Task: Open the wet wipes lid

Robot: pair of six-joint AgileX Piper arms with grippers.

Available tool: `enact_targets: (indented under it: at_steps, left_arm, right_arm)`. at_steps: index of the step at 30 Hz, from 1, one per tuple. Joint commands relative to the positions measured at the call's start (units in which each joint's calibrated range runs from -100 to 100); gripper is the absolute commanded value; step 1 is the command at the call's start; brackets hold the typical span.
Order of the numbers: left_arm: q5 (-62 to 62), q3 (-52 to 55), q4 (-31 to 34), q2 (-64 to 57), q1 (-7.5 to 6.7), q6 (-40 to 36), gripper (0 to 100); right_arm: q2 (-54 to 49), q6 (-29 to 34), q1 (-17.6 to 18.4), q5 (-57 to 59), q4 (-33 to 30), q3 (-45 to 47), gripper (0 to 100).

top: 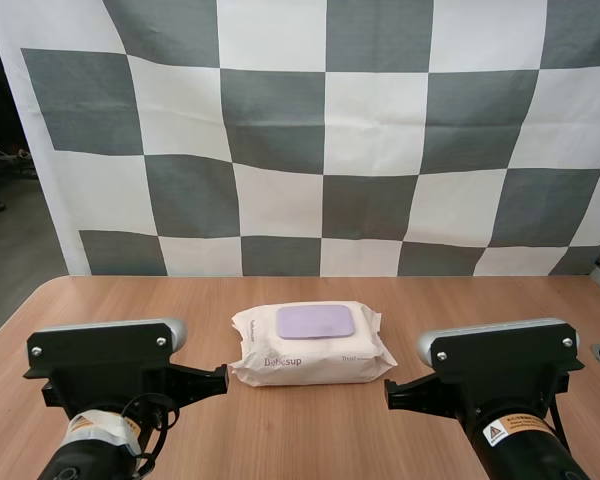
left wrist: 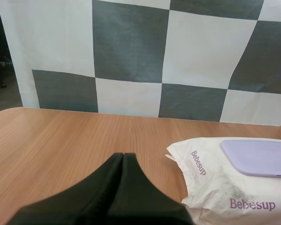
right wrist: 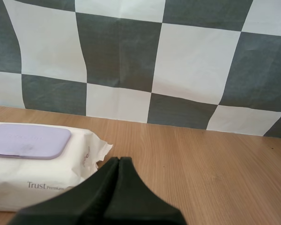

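**Pack shut, both claws idle**

Pack (top: 310, 345) lies flat mid-counter (top: 280, 440), between the two arms. Lilac lid (top: 315, 322) sits on top, closed flush. Left claw (left wrist: 123, 157) is together and empty, just short of the pack's crimped end. Right claw (right wrist: 119, 161) is likewise at the opposite end. Neither touches.

Step in hand: the approach. Judgement: one claw should pin the soft wrapper (it will likely slide or crumple otherwise). The other should part a little, hook the lid's free lip and lift in an arc. Which edge hinges, cannot tell. Wipes inside are hidden.
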Motion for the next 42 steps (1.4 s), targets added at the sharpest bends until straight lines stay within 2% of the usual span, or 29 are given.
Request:
enact_targets:
  at_steps: [1, 14, 16, 18, 22, 26, 27, 30, 32, 34, 39, 42]
  left_arm:
    - [0.15, 0.00, 0.15, 0.00, 0.60, -0.01, 0]
    - [0.15, 0.00, 0.15, 0.00, 0.60, -0.01, 0]
    - [-0.20, 0.00, 2.32, 0.00, 0.60, 0.10, 0]
    - [-3.66, 0.00, 8.37, 0.00, 0.60, 1.99, 0]
    - [-20.71, 0.00, 22.10, 0.00, 0.60, 4.52, 0]
    - [-40.53, 0.00, 41.88, 0.00, 0.60, 7.32, 0]
    - [-44.47, 0.00, 44.62, 0.00, 0.60, 7.73, 0]
    - [-52.08, -4.21, 41.87, 0.00, 0.60, 7.72, 0]
    - [-53.75, -7.88, 36.74, 0.00, 0.60, 7.80, 0]
    - [-52.73, -12.12, 33.23, 0.00, 0.60, 8.22, 0]
    - [-37.70, -25.71, 28.13, 2.91, 0.60, 8.61, 0]
    - [-25.52, -32.99, 26.68, 8.99, 0.60, 8.61, 0]
  right_arm:
    - [0.00, 10.30, -0.29, -0.66, -6.82, 0.00, 0]
    - [0.00, 10.30, -0.29, -0.66, -6.82, 0.00, 0]
    - [0.00, 10.30, -0.29, -0.66, -6.82, 0.00, 0]
    - [0.00, 9.86, -0.29, -2.66, -7.92, 0.00, 0]
    - [0.00, 9.62, -0.29, -21.26, -14.14, 0.00, 0]
    - [0.00, 6.85, -0.29, -36.70, -27.07, 0.00, 0]
    - [0.00, 6.01, -0.29, -40.33, -29.75, 0.00, 0]
    - [0.00, 3.39, -0.29, -46.16, -33.53, 0.00, 0]
    - [0.00, -1.40, -0.29, -48.87, -33.62, 0.00, 0]
    - [0.00, -3.37, -0.29, -48.64, -32.33, -0.80, 0]
    - [0.24, -2.81, -0.29, -46.86, -20.09, -9.97, 0]
    - [5.48, -2.98, -0.29, -35.82, -20.09, -16.98, 0]
